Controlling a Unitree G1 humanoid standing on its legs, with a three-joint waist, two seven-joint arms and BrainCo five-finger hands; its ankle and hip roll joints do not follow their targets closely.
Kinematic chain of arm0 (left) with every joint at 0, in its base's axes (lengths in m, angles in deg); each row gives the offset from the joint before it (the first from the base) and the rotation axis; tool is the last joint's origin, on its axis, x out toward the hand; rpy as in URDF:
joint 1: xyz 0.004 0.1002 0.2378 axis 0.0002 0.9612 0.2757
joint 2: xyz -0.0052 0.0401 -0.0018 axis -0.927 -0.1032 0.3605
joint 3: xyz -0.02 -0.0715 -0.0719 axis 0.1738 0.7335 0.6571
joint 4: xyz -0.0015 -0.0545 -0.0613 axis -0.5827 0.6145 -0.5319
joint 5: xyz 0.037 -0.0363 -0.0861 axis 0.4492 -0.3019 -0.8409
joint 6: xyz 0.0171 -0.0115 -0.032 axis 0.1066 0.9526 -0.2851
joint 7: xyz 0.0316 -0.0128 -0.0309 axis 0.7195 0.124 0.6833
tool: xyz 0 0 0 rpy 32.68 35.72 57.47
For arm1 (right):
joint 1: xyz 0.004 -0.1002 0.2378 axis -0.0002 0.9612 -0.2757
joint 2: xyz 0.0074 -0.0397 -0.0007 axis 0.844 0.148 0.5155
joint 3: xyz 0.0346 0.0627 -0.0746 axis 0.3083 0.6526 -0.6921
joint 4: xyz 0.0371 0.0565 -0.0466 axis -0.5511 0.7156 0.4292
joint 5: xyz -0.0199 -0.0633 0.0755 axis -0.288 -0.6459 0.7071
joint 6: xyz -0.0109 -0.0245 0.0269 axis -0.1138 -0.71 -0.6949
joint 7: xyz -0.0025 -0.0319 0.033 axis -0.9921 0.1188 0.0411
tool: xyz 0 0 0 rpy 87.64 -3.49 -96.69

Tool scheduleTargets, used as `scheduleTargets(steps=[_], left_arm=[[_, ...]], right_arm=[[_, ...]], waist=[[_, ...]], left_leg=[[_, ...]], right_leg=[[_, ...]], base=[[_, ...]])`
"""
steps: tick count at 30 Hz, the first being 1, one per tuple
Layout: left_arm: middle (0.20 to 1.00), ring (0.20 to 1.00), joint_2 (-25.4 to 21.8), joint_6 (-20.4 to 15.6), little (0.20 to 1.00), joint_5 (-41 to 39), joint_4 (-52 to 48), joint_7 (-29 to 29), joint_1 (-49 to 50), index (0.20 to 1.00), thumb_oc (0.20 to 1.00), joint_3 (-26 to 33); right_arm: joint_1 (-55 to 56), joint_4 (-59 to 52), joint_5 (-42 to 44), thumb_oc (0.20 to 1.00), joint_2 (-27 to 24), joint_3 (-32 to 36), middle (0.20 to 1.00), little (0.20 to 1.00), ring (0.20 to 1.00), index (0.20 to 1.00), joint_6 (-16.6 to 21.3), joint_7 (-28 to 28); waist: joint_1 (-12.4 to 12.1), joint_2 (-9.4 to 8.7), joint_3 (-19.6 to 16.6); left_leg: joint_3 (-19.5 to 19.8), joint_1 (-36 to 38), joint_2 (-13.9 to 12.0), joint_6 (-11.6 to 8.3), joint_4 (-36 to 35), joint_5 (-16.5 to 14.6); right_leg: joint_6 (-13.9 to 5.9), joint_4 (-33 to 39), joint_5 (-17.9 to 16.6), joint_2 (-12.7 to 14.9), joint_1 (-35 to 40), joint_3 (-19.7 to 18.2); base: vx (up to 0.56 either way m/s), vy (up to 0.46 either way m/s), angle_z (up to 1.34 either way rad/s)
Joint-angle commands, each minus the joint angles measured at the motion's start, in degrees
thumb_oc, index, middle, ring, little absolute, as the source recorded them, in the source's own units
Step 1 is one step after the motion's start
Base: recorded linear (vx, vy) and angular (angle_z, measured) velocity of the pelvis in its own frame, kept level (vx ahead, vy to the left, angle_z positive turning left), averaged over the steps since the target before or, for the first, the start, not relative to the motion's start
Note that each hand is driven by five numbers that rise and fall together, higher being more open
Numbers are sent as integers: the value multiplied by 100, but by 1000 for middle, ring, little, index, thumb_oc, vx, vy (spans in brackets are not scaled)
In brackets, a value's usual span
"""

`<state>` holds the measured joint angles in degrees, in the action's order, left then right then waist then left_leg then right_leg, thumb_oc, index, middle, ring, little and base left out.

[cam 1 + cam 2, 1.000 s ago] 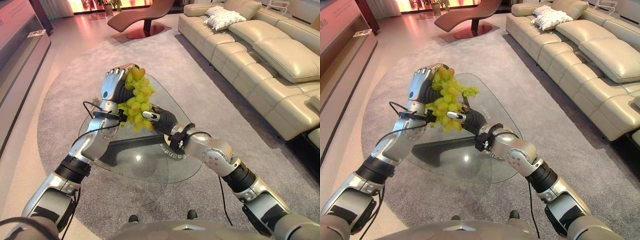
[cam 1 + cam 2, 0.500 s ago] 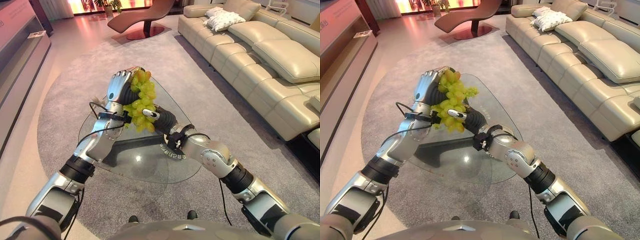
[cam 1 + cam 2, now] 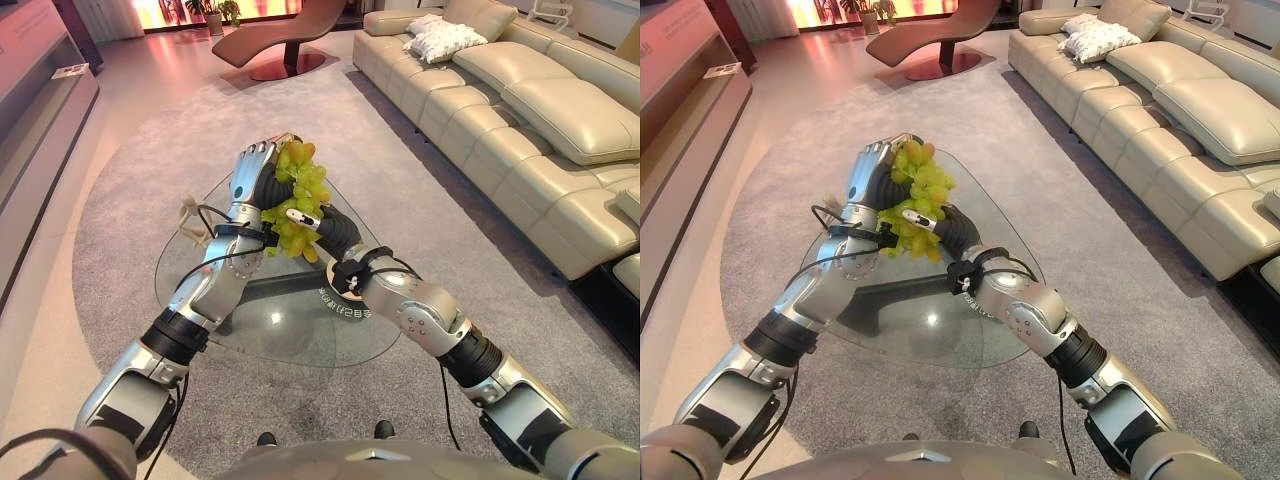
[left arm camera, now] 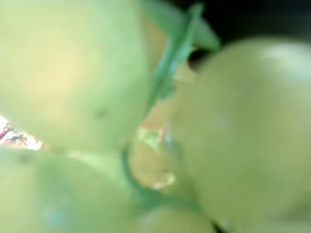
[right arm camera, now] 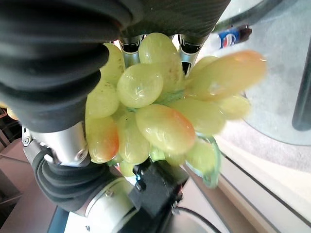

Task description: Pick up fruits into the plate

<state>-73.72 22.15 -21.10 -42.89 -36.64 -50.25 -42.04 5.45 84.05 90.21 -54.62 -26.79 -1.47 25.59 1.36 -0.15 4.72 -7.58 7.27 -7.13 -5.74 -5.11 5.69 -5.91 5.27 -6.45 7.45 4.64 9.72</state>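
Silver-grey jointed arms, dark ribbed wrist covers, silver left hand (image 3: 254, 170), black cables

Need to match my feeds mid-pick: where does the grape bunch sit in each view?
Left eye view: grape bunch upper centre, between both hands.
Right eye view: upper centre-left.
Left wrist view: close-up grapes.
Right wrist view: centre.
Shared landmark: glass table.

Very close, round pale green grapes (image 4: 73, 63) press together, and thin green stems (image 4: 172, 73) run between them, with a dark background behind.
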Motion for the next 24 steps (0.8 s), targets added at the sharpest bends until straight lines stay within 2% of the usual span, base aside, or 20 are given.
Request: scheduleTargets(steps=[1,7,8,9,24], left_arm=[[200,200,181,-183,200,-44,-47,40,-932,200,200,-559],[200,200,145,-140,200,-117,-79,100,-971,200,200,-516],[200,200,135,-123,200,-113,-78,128,-962,200,200,-497],[200,200,125,-103,200,-126,-77,157,-961,200,200,-474],[200,200,-352,-111,200,-207,199,645,-761,200,200,271]], right_arm=[[-776,-299,19,200,925,139,200,200,200,200,523,135],[-817,-311,215,200,905,133,200,200,200,200,390,249],[-806,-289,259,369,895,122,369,369,369,369,369,341],[-800,-300,254,1000,895,106,1000,1000,1000,1000,344,370],[-511,-553,347,1000,495,407,1000,1000,1000,1000,141,748]], waist=[[-67,-117,34],[-84,-117,32],[-89,-120,30],[-91,-121,27],[-75,-126,-21]], left_leg=[[5,93,54,109,173,-888],[31,84,60,106,171,-886],[33,90,61,104,167,-888],[36,92,62,102,163,-888],[80,73,52,69,141,-842]], right_leg=[[-162,-325,862,117,336,-74],[-148,-337,871,107,336,-62],[-148,-338,875,106,341,-57],[-149,-339,875,107,340,-57],[-145,-328,855,102,332,-44]], base=[[0,0,0],[0,0,0],[0,0,0],[0,0,0],[0,0,0]])
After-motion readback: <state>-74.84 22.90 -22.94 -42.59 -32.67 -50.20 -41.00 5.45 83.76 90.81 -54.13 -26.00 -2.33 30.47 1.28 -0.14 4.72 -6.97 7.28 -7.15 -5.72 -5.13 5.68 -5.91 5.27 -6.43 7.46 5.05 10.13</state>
